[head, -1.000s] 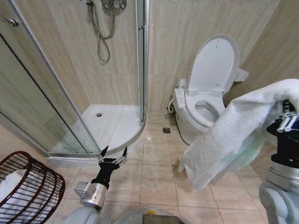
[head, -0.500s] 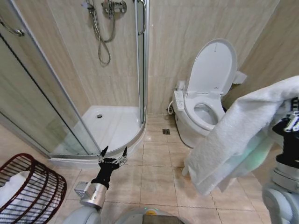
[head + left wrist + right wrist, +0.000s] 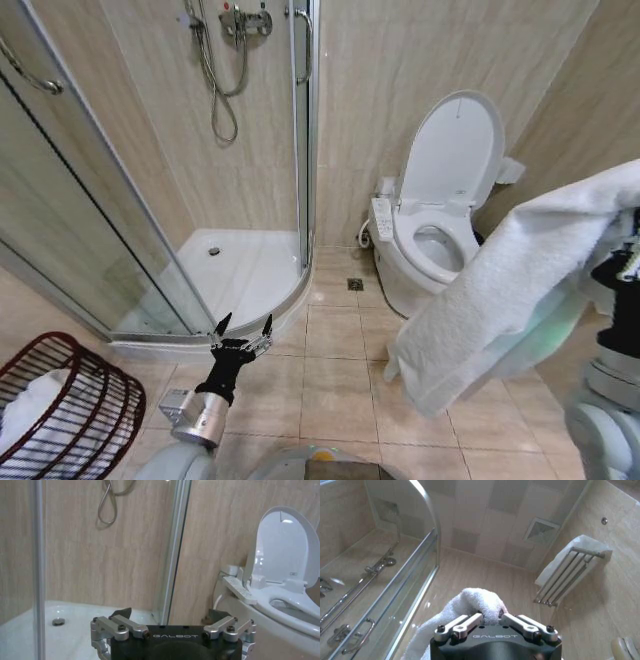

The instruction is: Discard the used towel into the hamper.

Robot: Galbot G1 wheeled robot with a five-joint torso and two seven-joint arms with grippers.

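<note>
A white towel (image 3: 500, 300) hangs in long folds from my right gripper (image 3: 490, 618), which is shut on its upper edge (image 3: 472, 603) at the right of the head view, raised well above the floor. The hamper (image 3: 95, 415), a dark reddish-brown openwork basket, stands on the floor at the lower left with some white cloth (image 3: 28, 412) inside it. My left gripper (image 3: 241, 326) is held low over the tiles, to the right of the hamper. It is open and holds nothing, and its fingers (image 3: 122, 613) point towards the shower.
A toilet (image 3: 440, 235) with its lid up stands at the back right. The curved glass shower enclosure (image 3: 100, 210) and its white tray (image 3: 240, 265) take up the left. A floor drain (image 3: 356, 284) sits between them. A wall towel rack (image 3: 570, 573) holds another towel.
The whole head view has shifted slightly, so the camera moved. The towel stays in my right gripper and the left gripper keeps its pose.
</note>
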